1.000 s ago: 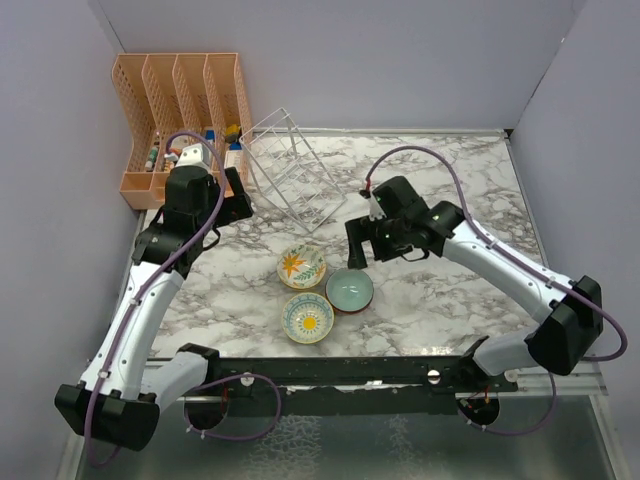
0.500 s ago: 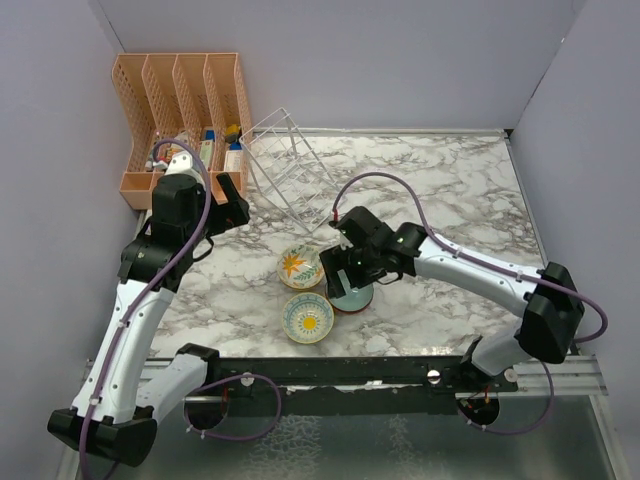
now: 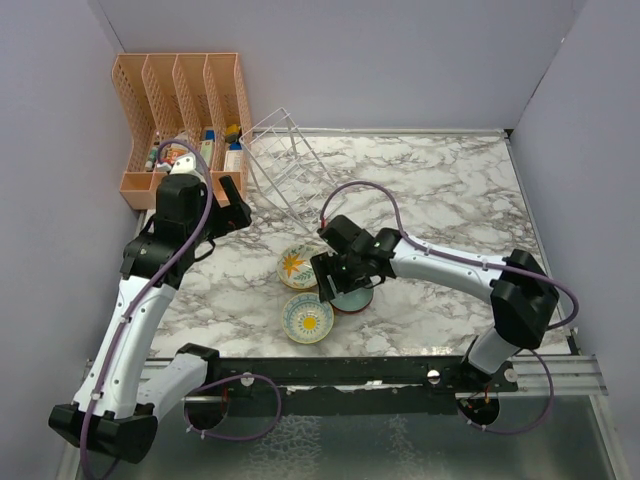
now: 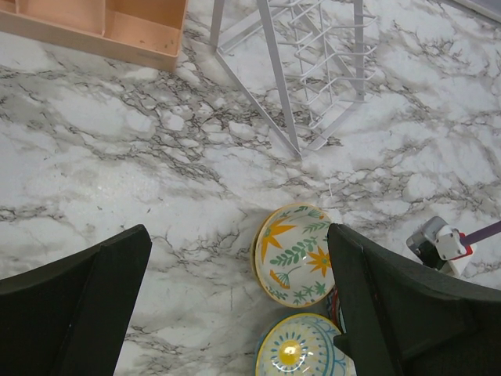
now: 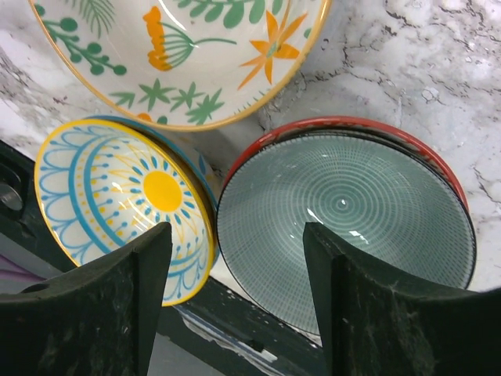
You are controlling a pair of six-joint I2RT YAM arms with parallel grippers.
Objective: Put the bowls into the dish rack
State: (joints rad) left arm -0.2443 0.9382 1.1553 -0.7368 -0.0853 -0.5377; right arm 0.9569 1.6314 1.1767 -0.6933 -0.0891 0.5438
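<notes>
Three bowls sit close together at the table's front middle. The orange flower bowl [image 3: 300,265] [image 4: 296,254] [image 5: 180,55] is farthest back. The yellow sun bowl [image 3: 307,318] [image 4: 301,348] [image 5: 125,200] is nearest. The teal bowl [image 3: 356,298] [image 5: 344,227] is partly hidden under my right gripper [image 3: 335,285] [image 5: 235,235]. That gripper is open, low over the teal bowl's rim on the side next to the sun bowl. The clear wire dish rack [image 3: 290,170] [image 4: 313,70] stands tilted at the back. My left gripper [image 3: 232,205] [image 4: 237,235] is open and empty, above the table left of the bowls.
An orange slotted organizer [image 3: 180,120] [image 4: 102,23] holding small bottles stands at the back left beside the rack. Grey walls close in the left, back and right. A black rail [image 3: 350,370] runs along the table's near edge, just below the bowls.
My right gripper moved left and down from beside the rack to sit low over the teal bowl. My left arm shifted slightly toward the front and stayed open.
</notes>
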